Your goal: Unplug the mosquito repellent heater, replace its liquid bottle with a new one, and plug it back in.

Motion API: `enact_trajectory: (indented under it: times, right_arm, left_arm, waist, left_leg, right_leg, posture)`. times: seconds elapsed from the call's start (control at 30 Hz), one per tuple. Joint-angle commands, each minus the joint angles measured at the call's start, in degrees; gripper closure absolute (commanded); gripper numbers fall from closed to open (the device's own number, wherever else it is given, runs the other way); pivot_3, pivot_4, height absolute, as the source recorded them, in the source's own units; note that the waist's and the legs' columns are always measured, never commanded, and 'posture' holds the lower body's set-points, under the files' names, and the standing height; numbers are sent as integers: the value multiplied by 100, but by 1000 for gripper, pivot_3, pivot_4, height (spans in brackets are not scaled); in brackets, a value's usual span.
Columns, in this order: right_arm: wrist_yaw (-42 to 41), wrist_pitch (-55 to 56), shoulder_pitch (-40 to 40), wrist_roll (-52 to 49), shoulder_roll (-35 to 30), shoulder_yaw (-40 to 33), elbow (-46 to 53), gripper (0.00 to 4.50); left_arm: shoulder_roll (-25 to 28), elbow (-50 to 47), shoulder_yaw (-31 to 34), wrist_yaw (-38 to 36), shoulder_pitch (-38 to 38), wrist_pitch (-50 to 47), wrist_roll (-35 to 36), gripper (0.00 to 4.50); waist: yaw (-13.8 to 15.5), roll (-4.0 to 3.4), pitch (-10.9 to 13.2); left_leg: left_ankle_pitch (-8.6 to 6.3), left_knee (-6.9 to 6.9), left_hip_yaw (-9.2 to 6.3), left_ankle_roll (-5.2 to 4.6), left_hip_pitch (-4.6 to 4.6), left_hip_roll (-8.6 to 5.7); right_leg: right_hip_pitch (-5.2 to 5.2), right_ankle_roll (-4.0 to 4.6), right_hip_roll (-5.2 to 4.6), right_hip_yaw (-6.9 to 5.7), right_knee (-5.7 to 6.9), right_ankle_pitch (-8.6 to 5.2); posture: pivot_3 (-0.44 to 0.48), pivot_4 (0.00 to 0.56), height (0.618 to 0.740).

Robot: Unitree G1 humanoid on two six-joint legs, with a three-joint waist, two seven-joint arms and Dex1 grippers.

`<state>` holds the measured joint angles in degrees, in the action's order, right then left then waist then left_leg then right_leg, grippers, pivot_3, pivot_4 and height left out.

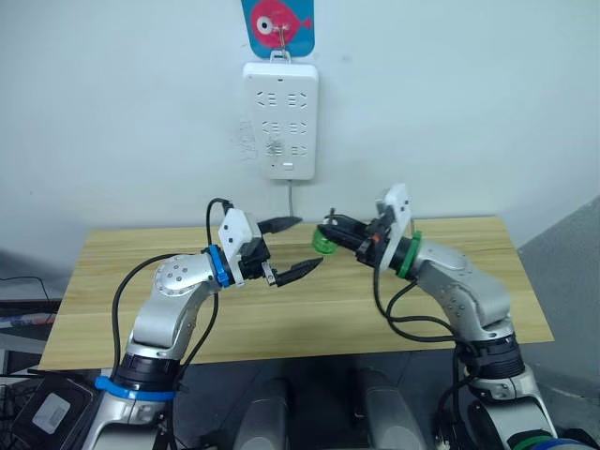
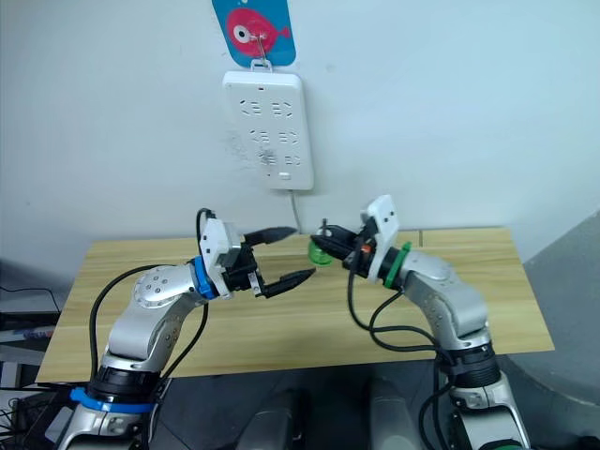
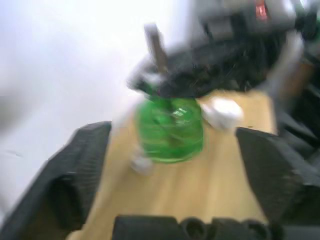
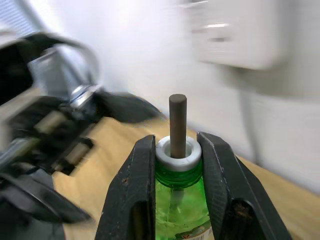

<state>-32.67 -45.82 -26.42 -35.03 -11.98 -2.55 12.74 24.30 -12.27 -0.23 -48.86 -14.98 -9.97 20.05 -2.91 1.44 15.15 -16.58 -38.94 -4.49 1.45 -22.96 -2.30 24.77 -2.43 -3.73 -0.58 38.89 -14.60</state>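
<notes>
Bottle (image 4: 177,195) first: a small green liquid bottle with a white collar and a dark wick rod sticking up from its neck is clamped at the neck between the two black fingers of the right gripper (image 1: 334,232). It is held in the air above the back part of the wooden table (image 1: 469,281), just in front of the white wall, with its wick pointing roughly up toward the wall in the right wrist view.

The left gripper (image 1: 290,247) hangs just beside the bottle, its two black fingers (image 1: 302,269) spread wide apart and holding nothing (one finger sits higher and nearer the wall, the other lower and nearer the robot). In the left wrist view the green bottle sits between those spread fingers but not touching them.

A white power strip (image 1: 280,120) hangs on the wall above both grippers, from a hook on a blue card with a red fish picture (image 1: 278,23); its cord runs down behind the table.

Behind the bottle in the left wrist view, a small white rounded object (image 3: 222,112) lies on the table; it may be the mosquito repellent heater, but it is too blurred to tell for sure.
</notes>
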Motion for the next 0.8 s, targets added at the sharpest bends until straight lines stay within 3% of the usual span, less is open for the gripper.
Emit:
enact_trajectory:
  times: [0.03, 0.13, 0.3, 0.53, 0.8]
  right_arm:
    - [967, -993, -182, -1475, 415, -1071, 223, 3632]
    - [1788, -1484, -378, -2510, 763, -1691, 133, 3632]
    - [2757, -1709, -586, -3503, 918, -1942, 100, 3632]
    - [3299, -1686, -524, -4245, 745, -1779, 160, 3632]
    - [3556, -1477, -457, -4672, 560, -1560, 193, 3632]
  left_arm:
    - [-389, -659, -106, 655, 279, 96, -87, 0]
    - [-750, -657, -362, 941, 319, 209, -245, 0]
    - [-1245, -371, -633, 1295, 97, 541, -478, 0]
    - [-1665, -12, -704, 1725, -225, 880, -694, 0]
    - [-1765, 168, -757, 1883, -302, 1013, -770, 0]
  waist:
    - [2, -3, -56]
    - [16, -18, -144]
    - [21, -29, -311]
    - [5, -33, -347]
    - [0, -45, -399]
  left_leg:
    - [0, 2, 4, 0, 1, 0]
    - [0, -3, 9, -1, 1, 0]
    - [-2, -3, 19, -6, 10, 0]
    - [-4, -4, 23, -12, 13, 0]
    - [-4, -5, 23, -15, 13, 1]
  right_leg:
    - [0, 0, 0, 1, 0, 0]
    - [-1, 1, 0, 4, 8, 1]
    - [-10, 2, 10, 2, 10, 1]
    - [-15, 2, 32, 5, 9, 1]
    - [-17, 2, 36, 6, 9, 1]
  posture:
    - [-63, 165, 740]
    - [-62, 156, 740]
    - [-63, 151, 740]
    - [-64, 150, 740]
    - [-70, 154, 740]
